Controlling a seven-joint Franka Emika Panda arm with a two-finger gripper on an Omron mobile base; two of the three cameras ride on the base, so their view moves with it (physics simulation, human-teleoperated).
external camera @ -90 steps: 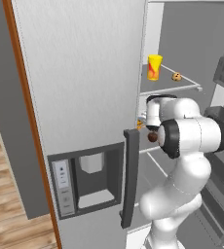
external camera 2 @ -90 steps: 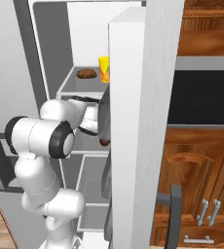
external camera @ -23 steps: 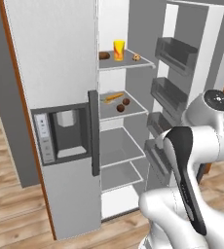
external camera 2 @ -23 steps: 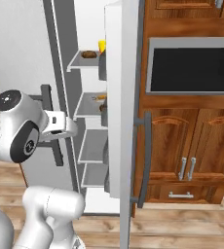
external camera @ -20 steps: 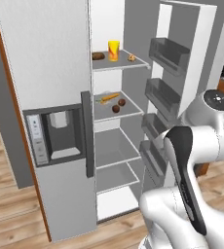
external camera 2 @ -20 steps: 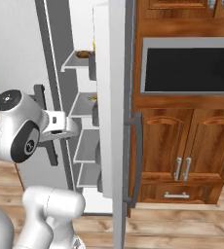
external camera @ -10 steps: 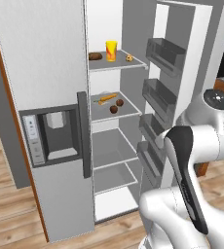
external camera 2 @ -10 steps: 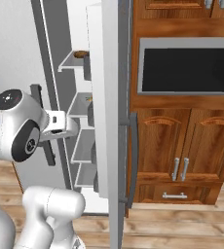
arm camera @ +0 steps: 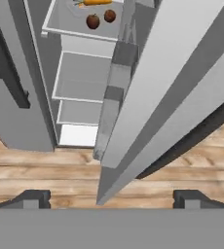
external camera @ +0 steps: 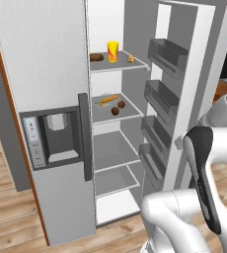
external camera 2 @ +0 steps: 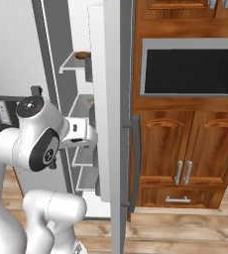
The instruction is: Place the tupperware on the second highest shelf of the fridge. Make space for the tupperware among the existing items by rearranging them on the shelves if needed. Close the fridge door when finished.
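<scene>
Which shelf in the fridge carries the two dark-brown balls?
The second highest shelf: the two dark-brown balls lie on it beside the tupperware. The top shelf carries the yellow cup instead.

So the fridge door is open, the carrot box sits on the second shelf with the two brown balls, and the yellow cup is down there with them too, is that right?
Not quite. The yellow cup stands on the top shelf, one level above, as the left base view shows. The rest holds: the fridge door is open, and the tupperware lies on the second highest shelf with the two brown balls.
</scene>
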